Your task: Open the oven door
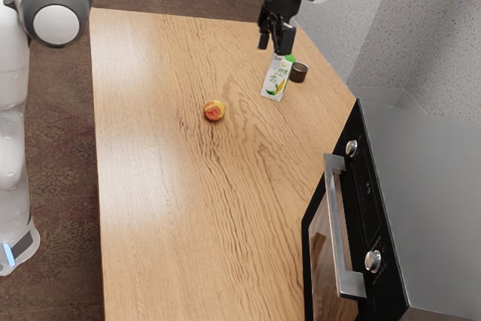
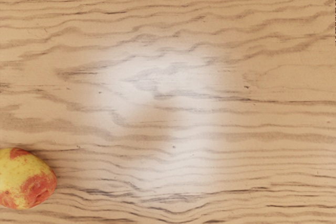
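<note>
In the exterior view, the black gripper [image 1: 273,41] hangs high over the table, its two fingers apart with nothing between them. The oven [image 1: 370,201] stands at the exterior view's lower right, well away from the hand. Its door [image 1: 321,244] looks closed, with a glass front. A long silver handle [image 1: 337,223] runs along the door's upper edge, untouched by the gripper.
A red-yellow fruit [image 1: 214,110] lies on the wooden table [image 1: 150,155]; the wrist view also has the fruit [image 2: 26,179]. A white-green carton [image 1: 276,80] and a dark round container [image 1: 298,72] stand near the far edge.
</note>
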{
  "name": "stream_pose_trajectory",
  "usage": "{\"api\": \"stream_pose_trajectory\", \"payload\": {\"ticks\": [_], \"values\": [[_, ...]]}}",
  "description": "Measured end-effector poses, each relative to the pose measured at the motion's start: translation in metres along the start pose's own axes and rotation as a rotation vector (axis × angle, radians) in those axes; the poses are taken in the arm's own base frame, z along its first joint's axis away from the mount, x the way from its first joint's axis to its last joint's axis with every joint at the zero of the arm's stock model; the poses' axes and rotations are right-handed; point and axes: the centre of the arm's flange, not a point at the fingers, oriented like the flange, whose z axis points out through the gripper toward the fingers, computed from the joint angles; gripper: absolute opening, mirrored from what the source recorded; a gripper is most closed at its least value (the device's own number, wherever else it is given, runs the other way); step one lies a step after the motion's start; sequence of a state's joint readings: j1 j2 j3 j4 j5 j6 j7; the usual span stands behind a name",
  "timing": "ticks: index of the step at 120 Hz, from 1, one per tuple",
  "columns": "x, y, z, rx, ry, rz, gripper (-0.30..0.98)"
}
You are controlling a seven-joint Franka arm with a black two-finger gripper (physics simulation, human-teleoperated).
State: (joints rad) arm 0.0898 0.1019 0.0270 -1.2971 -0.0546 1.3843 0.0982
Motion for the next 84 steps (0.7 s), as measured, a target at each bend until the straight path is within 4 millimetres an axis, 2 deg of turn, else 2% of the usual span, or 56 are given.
{"api": "stream_pose_trajectory", "payload": {"ticks": [18,24,28,32,41,43,45,48,53,57,67,77,84], "values": [[0.005,-0.001,-0.001,-0.001,0.026,0.007,0.69],[0.002,0.0,-0.014,0.003,0.054,0.011,0.69],[-0.005,0.003,-0.037,0.012,0.097,0.017,0.69],[-0.02,0.01,-0.066,0.029,0.152,0.035,0.69],[-0.074,0.044,-0.139,0.075,0.322,0.13,0.69],[-0.086,0.057,-0.151,0.087,0.356,0.167,0.69],[-0.096,0.077,-0.159,0.097,0.385,0.222,0.69],[-0.111,0.124,-0.166,0.103,0.418,0.343,0.69],[-0.139,0.21,-0.166,0.129,0.453,0.566,0.68],[-0.157,0.25,-0.165,0.146,0.48,0.688,0.68],[-0.175,0.311,-0.148,0.175,0.519,0.907,0.68],[-0.179,0.349,-0.132,0.18,0.548,1.066,0.69],[-0.198,0.381,-0.13,0.21,0.585,1.189,0.69]]}}
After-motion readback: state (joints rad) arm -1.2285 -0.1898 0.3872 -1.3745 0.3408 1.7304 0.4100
